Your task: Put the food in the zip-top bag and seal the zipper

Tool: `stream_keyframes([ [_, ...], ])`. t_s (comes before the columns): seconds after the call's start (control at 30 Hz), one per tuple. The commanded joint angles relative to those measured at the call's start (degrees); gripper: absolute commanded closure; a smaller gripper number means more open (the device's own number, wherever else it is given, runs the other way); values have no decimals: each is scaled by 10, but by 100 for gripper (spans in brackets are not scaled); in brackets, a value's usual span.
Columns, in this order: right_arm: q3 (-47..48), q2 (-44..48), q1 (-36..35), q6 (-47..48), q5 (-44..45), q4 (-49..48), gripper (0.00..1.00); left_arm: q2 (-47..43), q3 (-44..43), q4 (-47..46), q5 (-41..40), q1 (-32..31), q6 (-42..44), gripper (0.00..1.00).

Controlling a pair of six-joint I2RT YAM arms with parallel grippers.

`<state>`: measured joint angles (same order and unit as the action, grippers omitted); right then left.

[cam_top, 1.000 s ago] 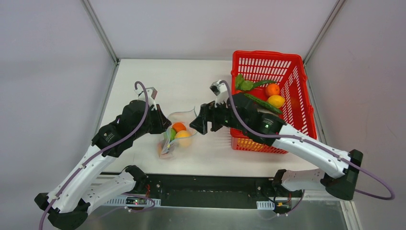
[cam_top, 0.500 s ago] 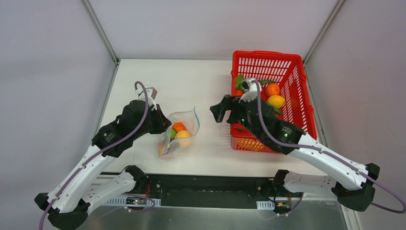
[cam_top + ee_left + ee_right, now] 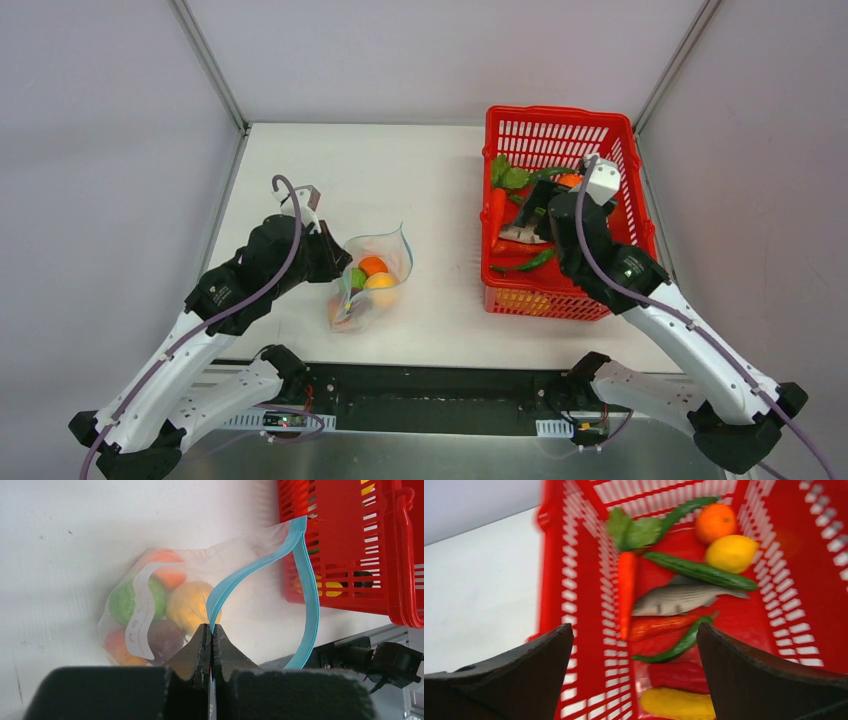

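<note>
Zipper (image 3: 255,566) pinched in clenched left gripper (image 3: 210,630), propping zip-top bag (image 3: 165,585) open for loading | right gripper (image 3: 635,630) released, empty, over red mesh basket (image 3: 584,580) for next food (image 3: 699,572)

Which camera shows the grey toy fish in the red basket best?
The right wrist view: the grey toy fish lies whole and close in the red plastic mesh basket. In the top view only a sliver of it peeks out beside the right arm. The left wrist view shows only the basket's side, no fish.

White tabletop (image 3: 330,160) between plain pale grey walls (image 3: 440,50), slim metal posts (image 3: 208,62) at the far corners
</note>
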<state>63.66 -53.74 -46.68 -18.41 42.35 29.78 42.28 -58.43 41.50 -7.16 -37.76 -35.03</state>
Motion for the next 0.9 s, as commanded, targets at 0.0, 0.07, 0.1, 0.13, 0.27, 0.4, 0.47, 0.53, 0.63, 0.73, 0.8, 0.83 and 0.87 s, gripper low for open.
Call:
stream_keyframes([
  [0.0,27,0,100,-13,-40,64,3,-2,2,-10,-6,5,5,100],
  [0.07,24,-6,145,-9,-108,65,2,-1,1,-10,-3,5,4,100],
  [0.1,25,-13,168,-14,-144,74,0,0,1,-11,-2,5,4,100],
  [0.13,29,-24,192,-19,-178,83,0,-1,1,-10,-2,5,5,100],
  [0.27,45,-74,270,-13,-288,119,0,-1,1,-10,-1,5,6,100],
  [0.4,35,-104,298,-5,-319,128,1,0,3,-12,4,5,7,100],
  [0.47,32,-120,304,-1,-310,139,1,0,4,-12,2,5,11,100],
  [0.53,28,-137,306,-6,-282,153,2,2,0,-7,-3,5,15,100],
  [0.63,14,-170,307,0,-291,165,5,9,-4,-8,-2,5,17,100],
  [0.73,9,-197,307,-10,-274,177,7,16,-4,-11,4,5,17,100],
  [0.8,-3,-204,307,-9,-284,166,9,18,-3,-12,5,5,17,100],
  [0.83,-12,-207,307,-5,-300,157,10,19,-2,-12,4,5,17,100],
  [0.87,-21,-210,306,-4,-313,146,11,19,-2,-12,4,5,16,100],
])
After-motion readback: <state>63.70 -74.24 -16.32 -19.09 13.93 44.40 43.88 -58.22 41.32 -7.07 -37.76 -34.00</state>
